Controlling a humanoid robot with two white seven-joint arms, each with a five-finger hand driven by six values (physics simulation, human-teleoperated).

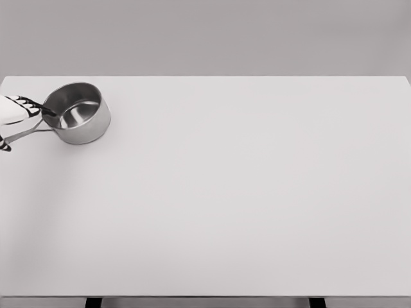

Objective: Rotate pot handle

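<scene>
A shiny steel pot (77, 112) stands upright near the table's far left corner. Its thin handle (29, 133) points left and slightly toward me, ending at the picture's left edge. My left hand (14, 112) comes in at that edge, white with dark parts, and is mostly cut off. It lies just above the handle and reaches the pot's near-left rim. A dark bit of the hand shows below the handle's end. Whether it grips the handle is hidden. My right hand is out of sight.
The white table (244, 192) spreads wide to the right of the pot and toward me. Its far edge runs just behind the pot, and its left edge is close to the hand.
</scene>
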